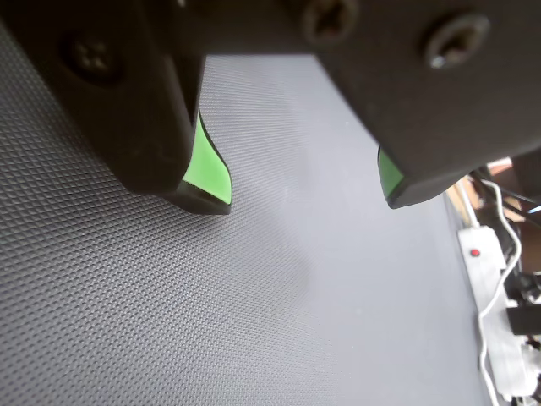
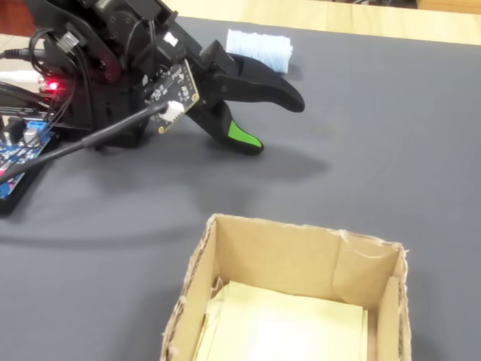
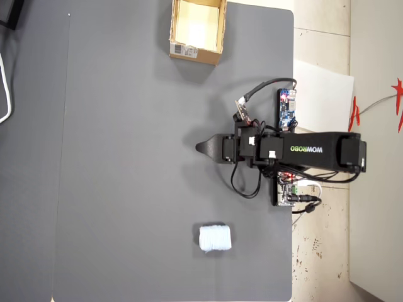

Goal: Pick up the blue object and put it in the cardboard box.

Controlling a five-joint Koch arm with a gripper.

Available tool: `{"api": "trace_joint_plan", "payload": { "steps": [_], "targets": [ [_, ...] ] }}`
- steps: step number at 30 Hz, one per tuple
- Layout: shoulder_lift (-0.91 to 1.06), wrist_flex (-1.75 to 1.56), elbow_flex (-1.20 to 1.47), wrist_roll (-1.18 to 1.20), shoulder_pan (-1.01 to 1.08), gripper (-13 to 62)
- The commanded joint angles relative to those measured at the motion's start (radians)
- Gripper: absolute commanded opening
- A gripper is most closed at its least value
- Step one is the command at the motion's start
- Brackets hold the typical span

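Observation:
The blue object (image 2: 259,49) (image 3: 215,238) is a pale ribbed roll lying on the dark mat, far from the box. The cardboard box (image 2: 285,259) (image 3: 192,53) stands open near the mat's edge, with a pale yellowish inside and a white label on one outer side. My gripper (image 1: 304,199) (image 2: 276,124) (image 3: 200,148) hovers low over bare mat between the two, apart from both. Its black jaws with green pads (image 1: 207,165) stand wide apart, with only mat between them. Neither the roll nor the box shows in the wrist view.
The arm's base, cables and a blue circuit board (image 2: 19,147) (image 3: 286,108) sit at the mat's edge. A white power strip (image 1: 482,262) with a red light lies beyond the mat. A white cable (image 3: 5,94) curves at the overhead view's left.

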Motion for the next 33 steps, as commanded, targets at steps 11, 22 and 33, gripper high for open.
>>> {"api": "trace_joint_plan", "payload": {
  "steps": [11, 22, 33],
  "targets": [
    [0.083, 0.107, 0.035, 0.067, 0.000, 34.0],
    [0.086, 0.322, -0.054, 0.124, -0.017, 34.1],
    [0.086, 0.695, -0.284, 0.127, -0.051, 34.1]
  ]
}}
